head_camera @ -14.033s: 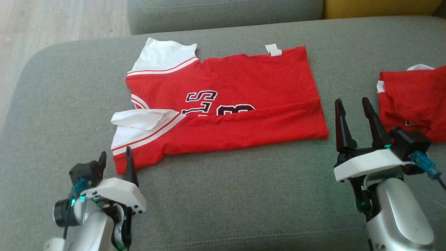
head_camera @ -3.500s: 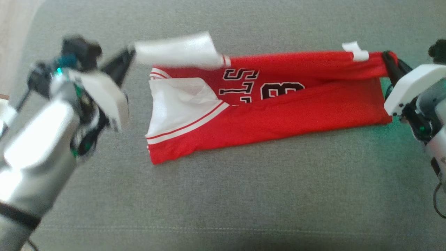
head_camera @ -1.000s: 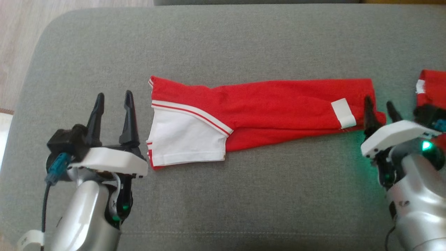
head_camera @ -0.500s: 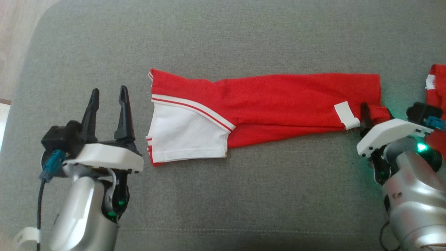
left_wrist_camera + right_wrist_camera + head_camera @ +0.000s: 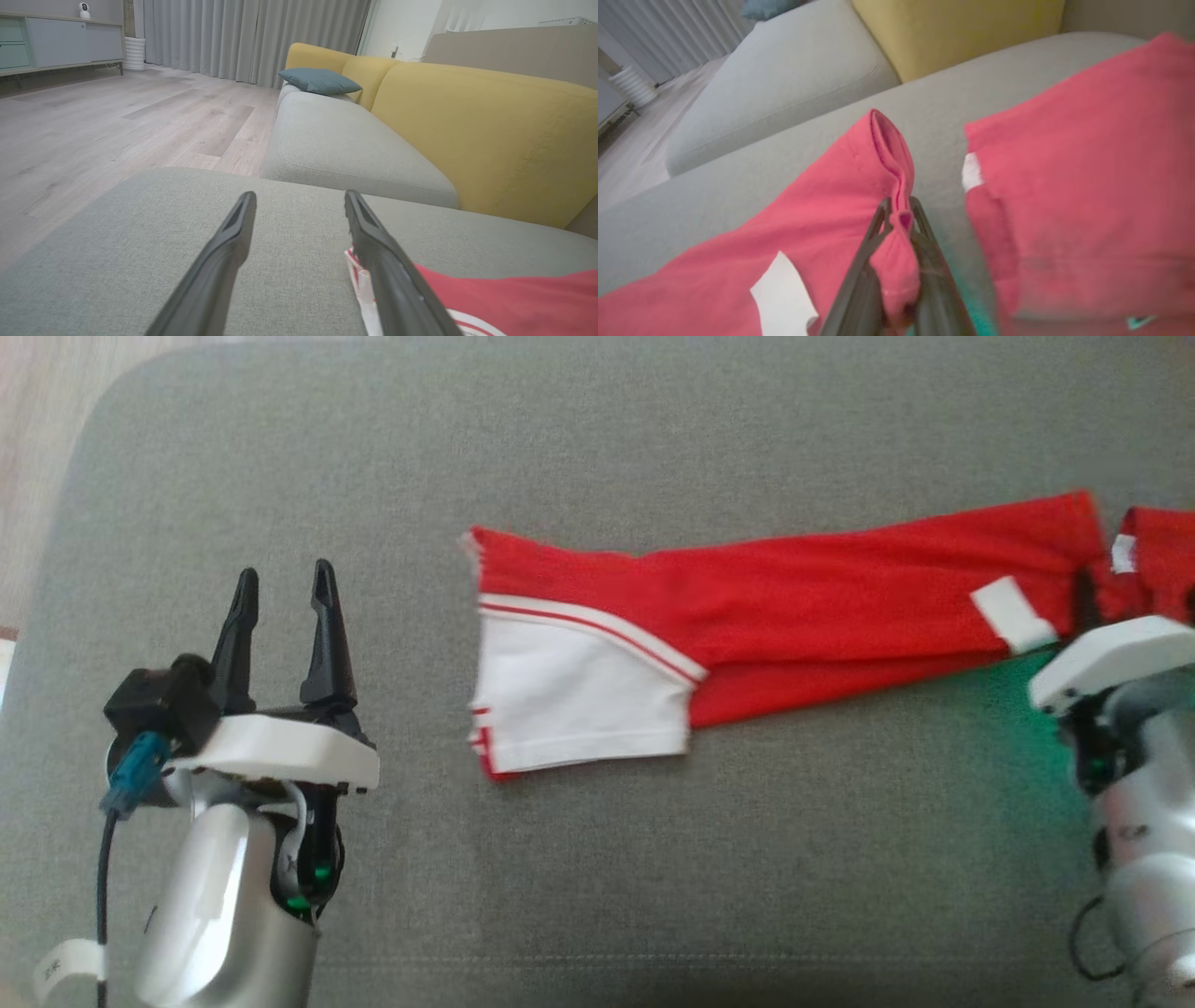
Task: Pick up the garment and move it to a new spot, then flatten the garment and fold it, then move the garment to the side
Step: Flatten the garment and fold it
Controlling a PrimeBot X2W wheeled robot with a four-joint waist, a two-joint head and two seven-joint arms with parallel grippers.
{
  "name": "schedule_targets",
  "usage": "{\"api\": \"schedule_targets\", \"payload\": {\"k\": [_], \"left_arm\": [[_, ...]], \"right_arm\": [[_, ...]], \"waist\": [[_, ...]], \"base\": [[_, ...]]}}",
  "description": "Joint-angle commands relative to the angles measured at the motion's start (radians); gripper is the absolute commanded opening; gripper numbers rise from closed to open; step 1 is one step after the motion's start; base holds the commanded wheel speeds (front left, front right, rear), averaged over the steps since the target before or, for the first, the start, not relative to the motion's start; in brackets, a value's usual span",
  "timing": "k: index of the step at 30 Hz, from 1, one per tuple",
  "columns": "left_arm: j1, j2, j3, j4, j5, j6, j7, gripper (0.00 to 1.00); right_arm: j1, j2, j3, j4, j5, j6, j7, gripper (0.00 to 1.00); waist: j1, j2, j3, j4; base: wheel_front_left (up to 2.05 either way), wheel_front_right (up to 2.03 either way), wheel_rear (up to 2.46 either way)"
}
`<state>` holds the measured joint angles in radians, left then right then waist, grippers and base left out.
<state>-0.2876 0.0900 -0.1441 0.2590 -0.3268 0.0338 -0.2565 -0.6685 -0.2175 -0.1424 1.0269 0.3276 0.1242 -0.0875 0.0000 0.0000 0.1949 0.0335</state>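
Observation:
The garment [image 5: 794,607] is a red jersey with a white sleeve, folded into a long strip across the grey cushion [image 5: 597,859]. At its right end my right gripper [image 5: 1088,602] is shut on a bunched fold of the red cloth; the right wrist view shows that fold of the garment [image 5: 896,224] pinched between the dark fingers [image 5: 866,261]. My left gripper [image 5: 280,583] stands open to the left of the sleeve end, apart from it. Its two fingers [image 5: 219,261] are spread over bare cushion, with the garment's [image 5: 490,298] edge just beside the right one.
A second red garment [image 5: 1153,569] lies right beside the held end, large in the right wrist view [image 5: 1083,186]. Beyond the cushion stand a yellow sofa back [image 5: 481,126], a grey seat [image 5: 345,149] and wooden floor [image 5: 117,121].
My right gripper has closed on the garment's right end and pulled the strip rightward. The left gripper stays open but has moved up a little.

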Motion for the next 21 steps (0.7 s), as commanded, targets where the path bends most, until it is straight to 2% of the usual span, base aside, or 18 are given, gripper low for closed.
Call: {"api": "schedule_targets", "payload": {"k": [1, 4, 7, 14, 21], "left_arm": [[-0.024, 0.011, 0.044, -0.028, 0.011, -0.006, -0.005, 1.00], [-0.017, 0.007, 0.051, -0.025, 0.016, -0.011, -0.005, 1.00], [-0.012, 0.005, 0.057, -0.024, 0.019, -0.015, -0.005, 1.00], [0.014, -0.006, 0.065, -0.012, 0.026, -0.025, -0.005, 1.00], [0.045, -0.014, 0.077, -0.008, 0.026, -0.029, -0.005, 1.00]], "right_arm": [[-0.014, -0.026, -0.004, -0.041, 0.001, 0.007, -0.007, 0.00], [-0.016, -0.042, -0.049, -0.068, -0.008, 0.007, -0.009, 0.00], [-0.018, -0.031, -0.063, -0.095, -0.011, 0.007, -0.001, 0.00], [0.005, 0.082, -0.034, -0.261, 0.031, 0.007, 0.082, 0.00], [0.088, 0.159, 0.068, -0.497, 0.117, 0.007, 0.201, 0.00]], "waist": [[0.0000, 0.0000, -0.011, -0.005], [0.0000, 0.0000, -0.026, -0.009], [0.0000, 0.0000, -0.036, -0.013], [0.0000, 0.0000, -0.088, -0.012], [0.0000, 0.0000, -0.146, 0.013]], "base": [[0.00, 0.00, 0.00], [0.00, 0.00, 0.00], [0.00, 0.00, 0.00], [0.00, 0.00, 0.00], [0.00, 0.00, 0.00]]}}
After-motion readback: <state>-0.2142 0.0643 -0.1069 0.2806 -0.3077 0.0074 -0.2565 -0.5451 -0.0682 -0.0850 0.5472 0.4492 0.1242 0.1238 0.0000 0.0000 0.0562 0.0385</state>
